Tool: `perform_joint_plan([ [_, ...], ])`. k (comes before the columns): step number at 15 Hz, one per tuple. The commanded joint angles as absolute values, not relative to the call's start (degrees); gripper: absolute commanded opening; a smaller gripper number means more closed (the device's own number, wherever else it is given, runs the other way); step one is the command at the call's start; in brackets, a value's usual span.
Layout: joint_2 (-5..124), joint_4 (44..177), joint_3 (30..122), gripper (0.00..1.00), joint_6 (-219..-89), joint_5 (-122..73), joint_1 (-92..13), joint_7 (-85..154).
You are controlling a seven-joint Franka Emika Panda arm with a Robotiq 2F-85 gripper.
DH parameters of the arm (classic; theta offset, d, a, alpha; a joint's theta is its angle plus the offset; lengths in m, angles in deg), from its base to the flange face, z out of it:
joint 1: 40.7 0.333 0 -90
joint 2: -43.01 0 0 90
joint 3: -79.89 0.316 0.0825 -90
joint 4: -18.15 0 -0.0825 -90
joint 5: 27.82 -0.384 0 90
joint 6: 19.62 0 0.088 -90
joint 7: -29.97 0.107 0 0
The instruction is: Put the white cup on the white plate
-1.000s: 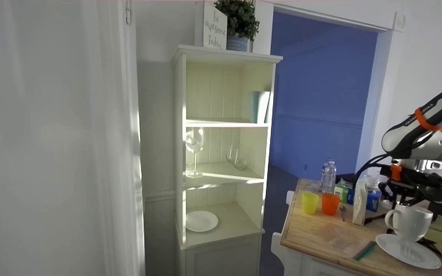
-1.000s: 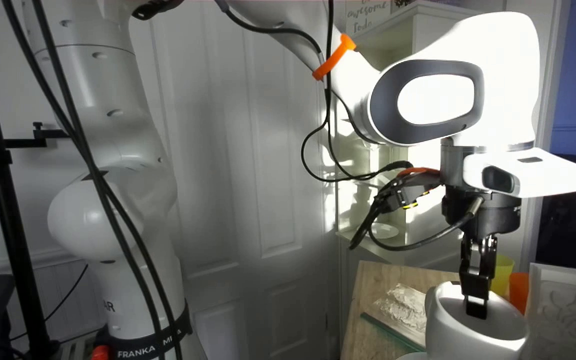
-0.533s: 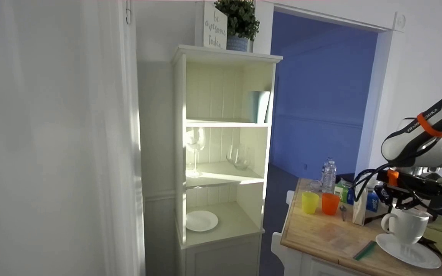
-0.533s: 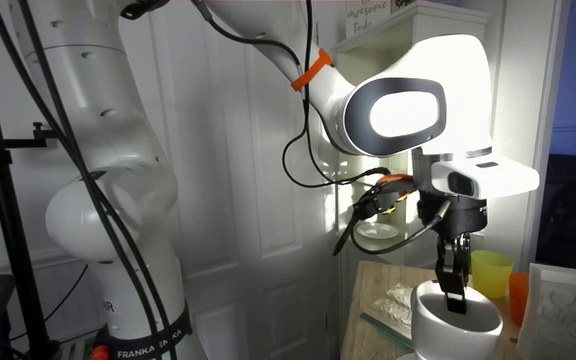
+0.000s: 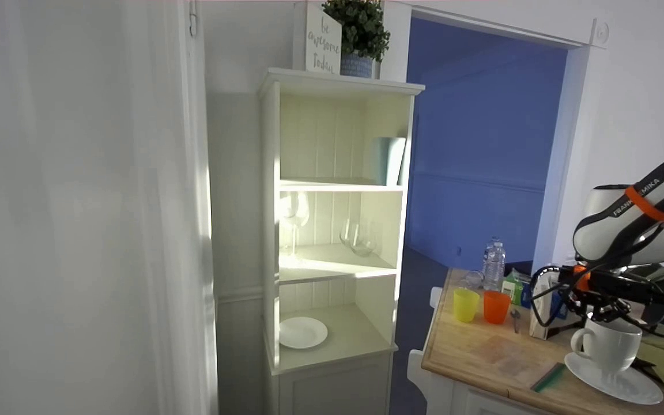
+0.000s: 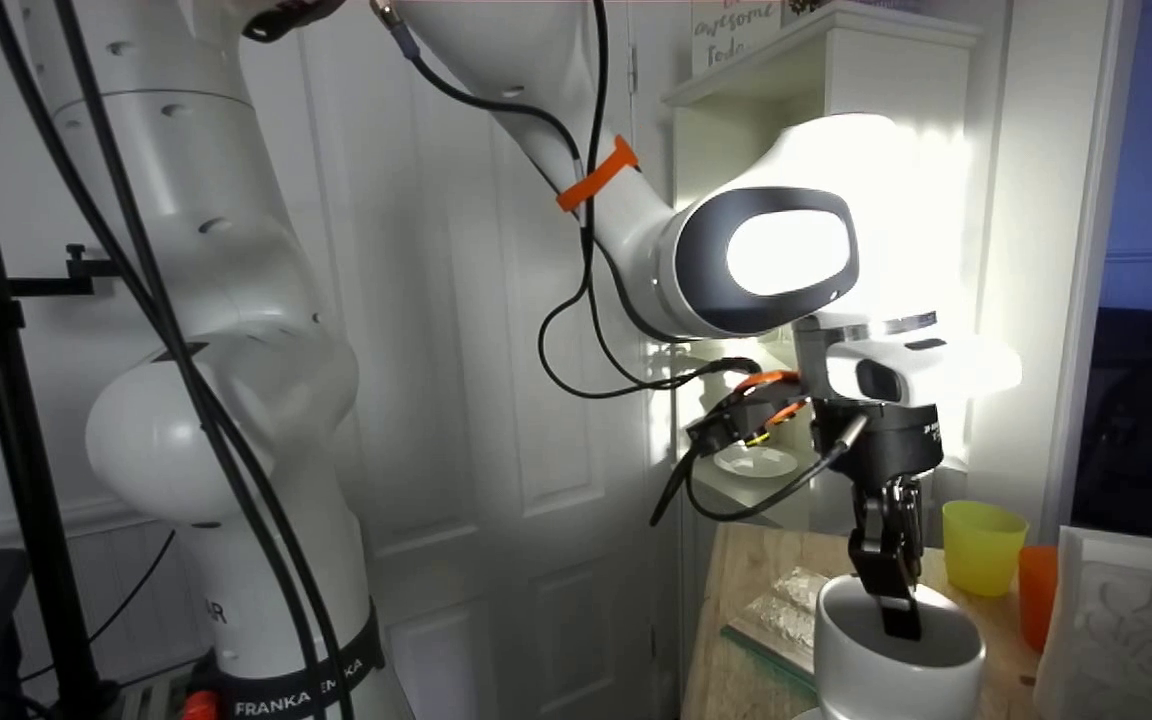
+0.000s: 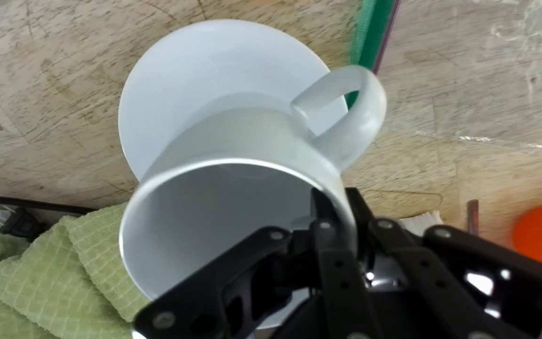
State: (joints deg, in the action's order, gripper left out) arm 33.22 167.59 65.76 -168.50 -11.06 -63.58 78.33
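Pinching the white cup (image 7: 238, 136), we have the gripper (image 7: 338, 203) clamped on its wall, one finger inside, one out; below the gripper it looks near upright, over the white plate (image 7: 210, 66), by the bench's (image 5: 464, 346) front edge in an exterior view; whether base meets plate we cannot tell; release, we judge, turns on that; inside shows only the finger; yellow cup (image 5: 466, 306) and orange cup (image 5: 496, 308) stand toward the far left corner.

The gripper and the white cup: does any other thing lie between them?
Nothing shows between them: in the wrist view, the gripper holds the white cup by its wall, one finger inside, one outside.
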Motion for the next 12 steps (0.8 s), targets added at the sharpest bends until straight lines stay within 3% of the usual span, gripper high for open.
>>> perform_joint_plan([
  [1, 33.06, 168.48, 67.13, 0.03, -169.80, -6.97, -65.14, 82.92],
  [12, 38.97, 166.15, 65.56, 0.03, -169.84, -6.33, -63.71, 86.22],
])
